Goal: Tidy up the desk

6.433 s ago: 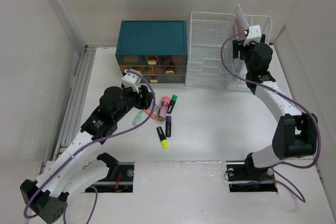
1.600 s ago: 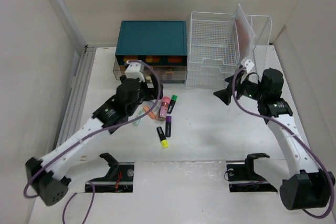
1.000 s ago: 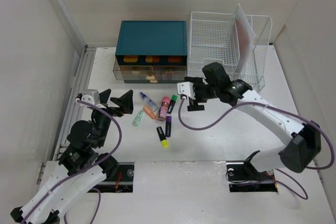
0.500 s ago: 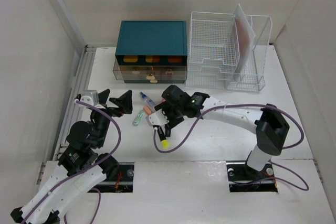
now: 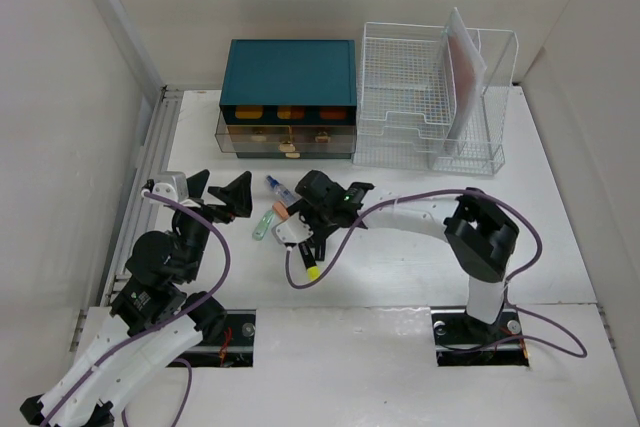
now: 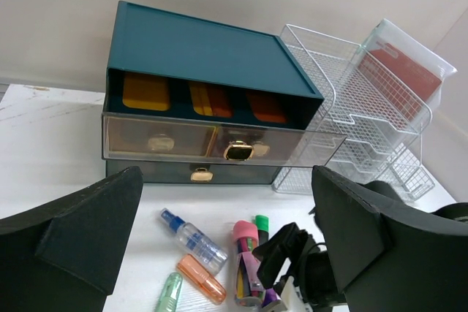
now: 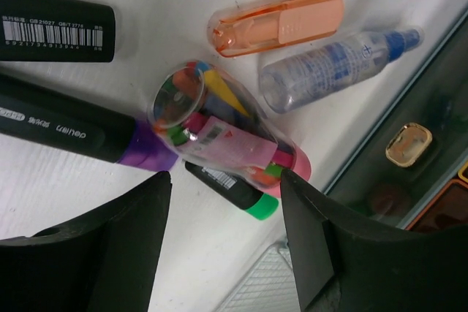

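the desk (image 5: 400,267) is seen spread beneath both arms in the top view, with its ribbed rail (image 5: 150,187) along the 9 o'clock edge. at the 12 o'clock edge a teal drawer box (image 5: 290,72) is set, one clear drawer (image 6: 205,140) pulled forward, and a white wire rack (image 5: 410,97) is placed just beside it at 3 o'clock. a clear case (image 5: 465,57) with something red inside is stood on edge in the rack

a clutter of pens is found on the desk at 6 o'clock of the drawer box, and the right gripper (image 5: 305,225) is held low over it. its fingers (image 7: 110,246) are spread, and a pink-capped tube (image 7: 227,140) is seen lying slantwise just ahead of the tips. whether the tips touch it cannot be told. a purple highlighter (image 7: 73,133) is met at the tube's 9 o'clock end, a green highlighter (image 7: 238,193) is tucked under it at 6 o'clock, and an orange case (image 7: 278,23) and a spray bottle (image 7: 336,63) are laid at 12 and 2 o'clock. a yellow highlighter (image 5: 309,261) is seen at 6 o'clock of this gripper

the left gripper (image 5: 218,192) is held raised at 9 o'clock of the clutter, apart from it, fingers spread wide
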`<state>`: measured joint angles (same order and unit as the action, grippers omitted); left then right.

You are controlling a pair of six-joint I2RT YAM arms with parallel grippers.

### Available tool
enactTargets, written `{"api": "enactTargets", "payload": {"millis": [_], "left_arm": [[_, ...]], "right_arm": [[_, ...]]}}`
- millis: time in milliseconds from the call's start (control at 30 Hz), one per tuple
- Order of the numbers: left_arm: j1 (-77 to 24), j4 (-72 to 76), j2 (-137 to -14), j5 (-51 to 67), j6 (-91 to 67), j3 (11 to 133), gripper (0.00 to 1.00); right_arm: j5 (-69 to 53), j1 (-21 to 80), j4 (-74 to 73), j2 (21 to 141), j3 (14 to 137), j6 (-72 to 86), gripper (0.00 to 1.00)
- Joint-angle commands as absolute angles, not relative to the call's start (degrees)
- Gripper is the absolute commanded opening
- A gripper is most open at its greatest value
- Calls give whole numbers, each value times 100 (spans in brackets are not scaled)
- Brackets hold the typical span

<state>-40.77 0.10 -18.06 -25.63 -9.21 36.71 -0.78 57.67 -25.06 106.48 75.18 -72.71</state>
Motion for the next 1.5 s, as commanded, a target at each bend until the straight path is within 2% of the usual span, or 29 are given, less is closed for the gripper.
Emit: {"api": "enactTargets", "payload": {"millis": [0,467,1033,1467], "left_arm": [[-4087,185,-1696,-2566,-844,3709,100],[-4087,132,-1696,-2514,-844,3709,100],[-4087,132,-1644,-2514,-844,3709,100],[-4087,132,-1644,-2514,-844,3709,100]], "right_arm": [[-44,5766,-2188,10767,7839,-7470,66],[-220,5766,-2004,11276,8112,-7523,68],[-1177,5713,-3190,11970,8876,-7743,69],[-1082,5660,-3288,12129,8657,-7638,69]]}}
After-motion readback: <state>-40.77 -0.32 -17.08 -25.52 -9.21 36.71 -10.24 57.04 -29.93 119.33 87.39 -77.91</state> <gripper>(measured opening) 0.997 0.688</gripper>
